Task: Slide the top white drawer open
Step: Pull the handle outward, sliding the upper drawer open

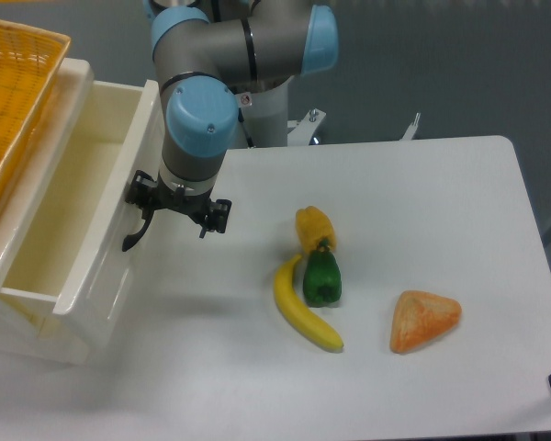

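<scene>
The top white drawer (pixel 106 219) stands pulled out at the left, its deep cream tray (pixel 50 216) showing and nothing visible in it. Its curved black handle (pixel 133 237) pokes out from under my gripper (pixel 165 213), which hangs straight down against the drawer front. The drawer follows the gripper, so the open gripper is pulling on the handle. The arm's blue-capped joint (pixel 200 115) sits right above it.
A yellow woven basket (pixel 14 73) rests on the cabinet top at the far left. On the white table (pixel 422 202) lie a yellow pepper (pixel 314 227), a green pepper (pixel 322 277), a banana (pixel 305 312) and an orange triangular pastry (pixel 424 320).
</scene>
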Controlling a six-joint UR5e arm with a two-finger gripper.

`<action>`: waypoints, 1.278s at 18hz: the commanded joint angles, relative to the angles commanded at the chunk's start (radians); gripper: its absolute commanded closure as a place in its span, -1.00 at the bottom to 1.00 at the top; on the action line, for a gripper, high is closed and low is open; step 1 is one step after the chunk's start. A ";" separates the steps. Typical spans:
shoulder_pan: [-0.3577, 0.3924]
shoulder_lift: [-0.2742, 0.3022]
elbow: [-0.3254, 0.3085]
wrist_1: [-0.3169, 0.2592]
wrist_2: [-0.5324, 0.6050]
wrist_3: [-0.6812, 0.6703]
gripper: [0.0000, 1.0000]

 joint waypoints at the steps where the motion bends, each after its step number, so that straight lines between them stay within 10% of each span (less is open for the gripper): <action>1: 0.005 0.000 0.000 0.000 0.003 0.003 -1.00; 23: 0.112 -0.014 0.018 0.000 0.006 0.167 -1.00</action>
